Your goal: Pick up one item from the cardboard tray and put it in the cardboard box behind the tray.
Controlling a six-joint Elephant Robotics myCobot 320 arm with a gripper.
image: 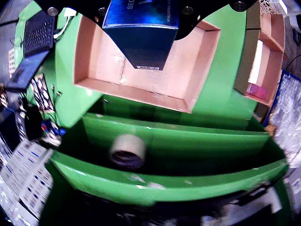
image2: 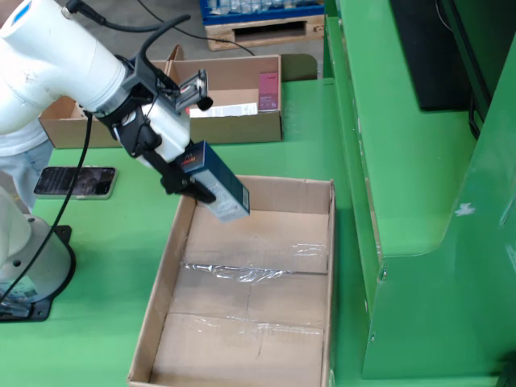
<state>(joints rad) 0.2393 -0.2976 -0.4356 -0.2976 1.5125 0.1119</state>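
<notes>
Tool (image2: 189, 179) on the white arm pinches a blue box (image2: 219, 183) slanting downward from it, hanging over the far left corner of the empty cardboard box (image2: 316, 266) on the green worktop (image2: 105, 266).

Blue box (image2: 218, 182): rectangular carton, tilting end-down above the far left corner of the empty, open cardboard tray (image2: 318, 266), barcoded end showing.
</notes>
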